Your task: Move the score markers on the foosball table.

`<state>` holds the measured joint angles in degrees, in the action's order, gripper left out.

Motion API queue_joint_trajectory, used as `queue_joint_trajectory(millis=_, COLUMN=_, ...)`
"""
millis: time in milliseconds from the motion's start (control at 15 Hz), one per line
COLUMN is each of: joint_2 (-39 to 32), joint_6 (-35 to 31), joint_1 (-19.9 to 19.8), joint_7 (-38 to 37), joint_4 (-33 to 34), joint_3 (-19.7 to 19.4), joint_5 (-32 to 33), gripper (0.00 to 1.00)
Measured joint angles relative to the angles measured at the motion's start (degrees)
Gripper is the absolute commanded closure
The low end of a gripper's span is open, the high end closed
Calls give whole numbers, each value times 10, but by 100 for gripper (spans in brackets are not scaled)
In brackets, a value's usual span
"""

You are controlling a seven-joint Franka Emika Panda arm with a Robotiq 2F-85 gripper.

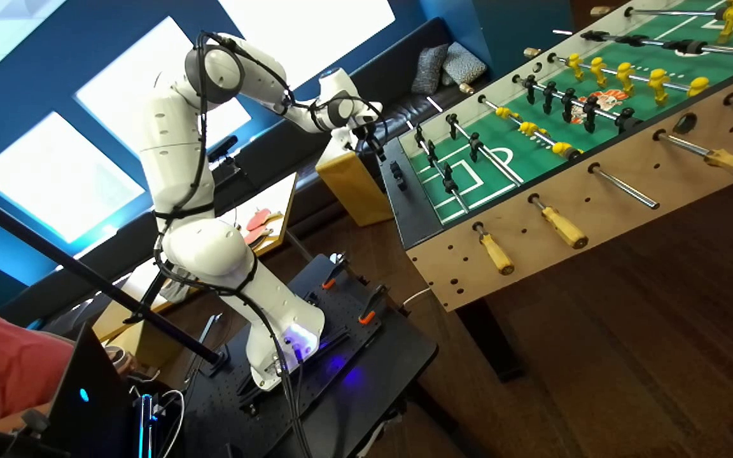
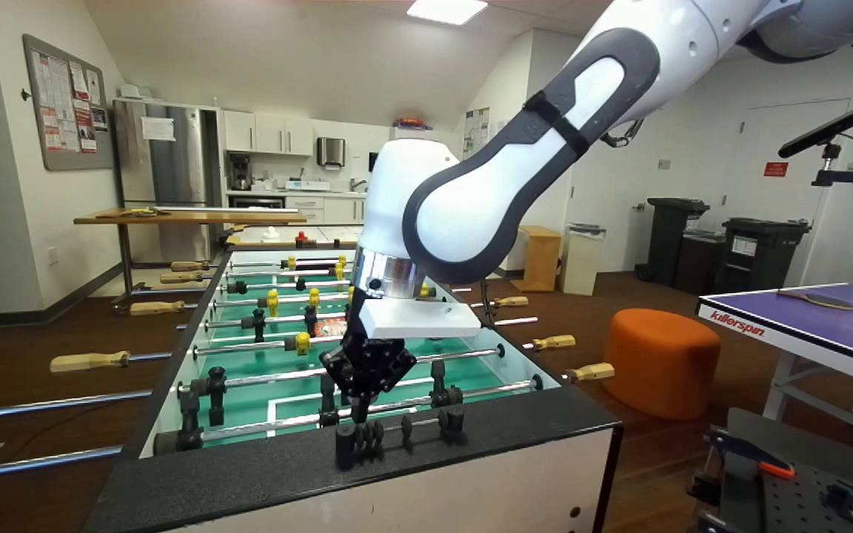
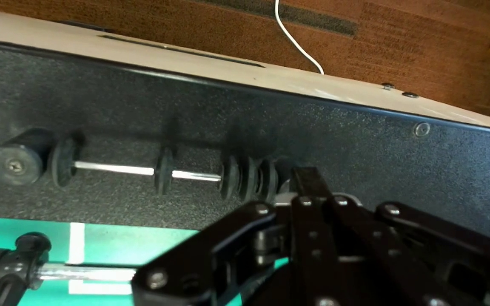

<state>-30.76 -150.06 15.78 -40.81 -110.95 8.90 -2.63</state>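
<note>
On the foosball table (image 2: 226,480), score markers (image 3: 164,172) bar the end edge's middle; free room runs towards both corners.

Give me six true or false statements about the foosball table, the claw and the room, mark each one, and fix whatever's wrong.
1. The score rod carries five dark markers. True.
2. The claw is at the same end of the foosball table as the score rod. True.
3. The markers are spaced evenly. False: three are bunched near the claw, and the other two stand apart.
4. All the player figures are black. False: there are yellow figures too.
5. The playfield is green with white lines. True.
6. In an exterior view, the round stool is purple. False: the stool is orange.
</note>
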Motion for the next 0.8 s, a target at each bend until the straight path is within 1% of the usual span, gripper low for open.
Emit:
queue_joint_trajectory(millis=267, joint_2=-15, joint_6=-6, joint_1=0, joint_7=14, joint_4=11, joint_3=-2, joint_5=-14, gripper=100)
queue_joint_trajectory(millis=800, joint_2=-36, joint_6=-8, joint_1=1, joint_7=15, joint_4=28, joint_3=-17, joint_5=-17, gripper=100)
